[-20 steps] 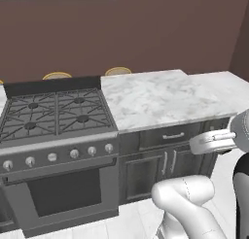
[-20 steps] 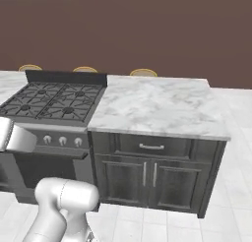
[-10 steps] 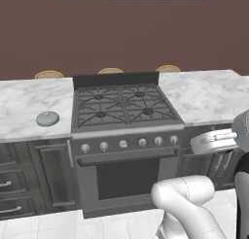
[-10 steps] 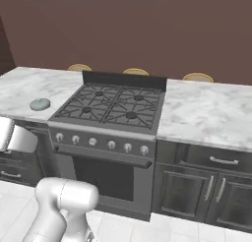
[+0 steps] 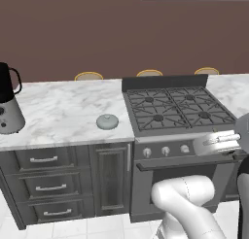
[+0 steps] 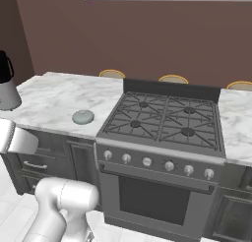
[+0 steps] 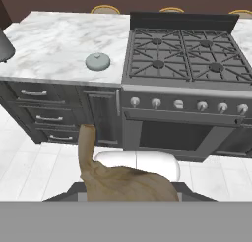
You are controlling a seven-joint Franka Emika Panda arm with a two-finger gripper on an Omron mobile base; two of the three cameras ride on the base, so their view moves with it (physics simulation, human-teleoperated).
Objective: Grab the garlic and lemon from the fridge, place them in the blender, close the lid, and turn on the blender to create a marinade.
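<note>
**Q:** What are the jaws holding, and where is it?

**A:** The hand view shows a lumpy brownish-tan garlic bulb (image 7: 123,179) with a short stem, sitting right at the bottom where the fingertips rise. You have the jaws spread wide around the garlic, carried in the air in front of the cabinets.

**Q:** Where does it need to go?

**A:** Into the dark near-black blender jar on its silver-grey base (image 5: 8,107), which stands at the far left end of the white marble desk (image 5: 58,111). The pale grey-green domed lid (image 5: 107,121) lies apart from it, near the desk's right edge, just beside the black gas stove (image 5: 175,109). The jar looks uncovered, so my guess is the step in hand is bringing the garlic over.

**Q:** How do you do that well?

**A:** Line the base up with the left end of the desk first, then lift the garlic above the jar's rim before moving in. Centre it over the mouth and release low, so it drops inside and does not bounce off the rim. Keep clear of the jar's side handle.
</note>
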